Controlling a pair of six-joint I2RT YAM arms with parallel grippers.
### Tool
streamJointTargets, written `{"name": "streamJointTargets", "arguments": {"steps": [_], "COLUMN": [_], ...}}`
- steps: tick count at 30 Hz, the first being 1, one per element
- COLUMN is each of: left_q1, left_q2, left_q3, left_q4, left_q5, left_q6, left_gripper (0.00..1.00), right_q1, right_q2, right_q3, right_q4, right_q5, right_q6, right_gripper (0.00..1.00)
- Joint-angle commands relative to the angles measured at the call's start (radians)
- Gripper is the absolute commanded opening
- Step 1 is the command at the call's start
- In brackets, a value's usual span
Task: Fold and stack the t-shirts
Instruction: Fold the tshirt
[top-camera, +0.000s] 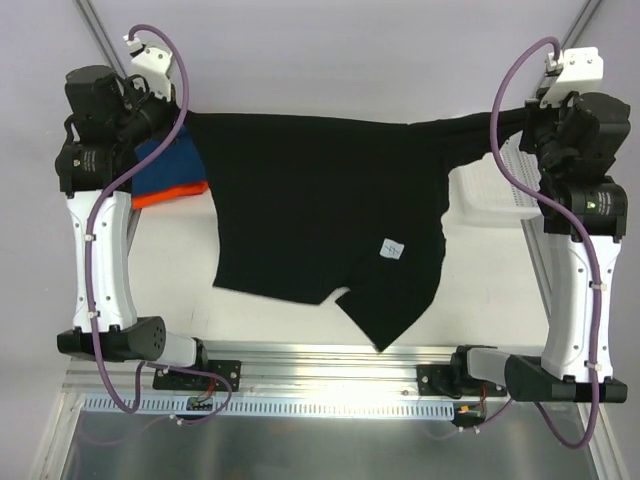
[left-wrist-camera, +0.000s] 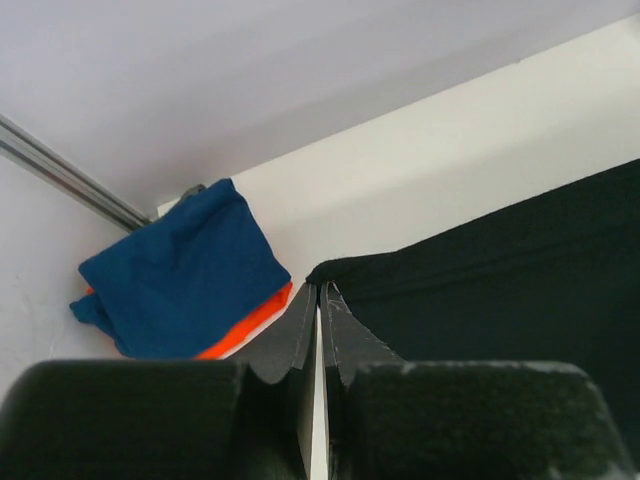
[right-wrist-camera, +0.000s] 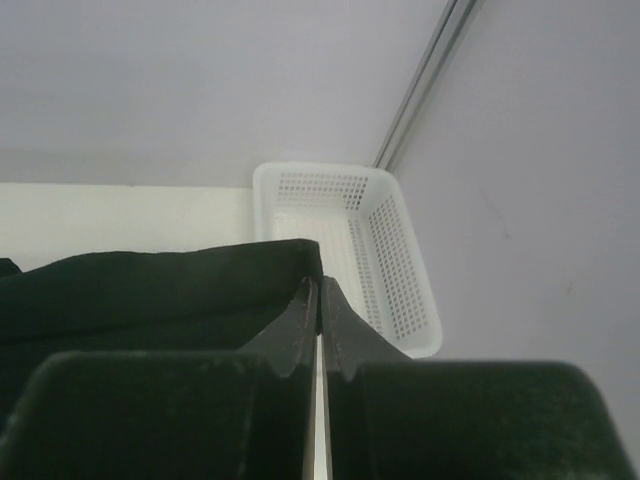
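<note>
The black t-shirt (top-camera: 320, 215) hangs stretched between my two grippers, its lower part draped on the table, a small white tag (top-camera: 392, 249) showing. My left gripper (left-wrist-camera: 320, 287) is shut on its left top corner (left-wrist-camera: 345, 270). My right gripper (right-wrist-camera: 320, 282) is shut on its right top corner (right-wrist-camera: 250, 262). The blue t-shirt (top-camera: 165, 165) lies folded on the orange t-shirt (top-camera: 172, 193) at the far left, beside the left gripper (top-camera: 178, 118); both also show in the left wrist view, blue (left-wrist-camera: 180, 270) over orange (left-wrist-camera: 255, 320).
A white mesh basket (top-camera: 495, 190) stands at the far right, partly behind the black shirt and my right arm; it also shows in the right wrist view (right-wrist-camera: 395, 265). A metal rail (top-camera: 330, 362) runs along the table's near edge.
</note>
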Motion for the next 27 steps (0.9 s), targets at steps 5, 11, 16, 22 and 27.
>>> {"name": "streamJointTargets", "arguments": {"steps": [5, 11, 16, 22, 27], "left_q1": [0.017, 0.015, 0.017, 0.017, 0.017], "left_q2": [-0.27, -0.448, -0.488, -0.432, -0.249], "left_q3": [-0.102, -0.202, -0.175, -0.11, -0.015], "left_q4": [0.059, 0.044, 0.004, -0.002, 0.01], "left_q5": [-0.062, -0.084, -0.091, -0.096, -0.082], "left_q6": [0.043, 0.059, 0.052, 0.045, 0.049], "left_gripper": [0.0, 0.0, 0.0, 0.0, 0.0], "right_q1": [-0.012, -0.011, -0.011, -0.011, -0.011], "right_q2": [-0.248, -0.425, -0.465, -0.408, -0.266], "right_q3": [0.075, 0.001, 0.035, 0.095, 0.11], "right_q4": [0.011, -0.02, -0.049, -0.023, 0.105], "right_q5": [0.074, 0.1, 0.121, 0.12, 0.088], "right_q6": [-0.033, -0.092, -0.106, -0.136, -0.15], "right_gripper": [0.0, 0.0, 0.0, 0.0, 0.0]}}
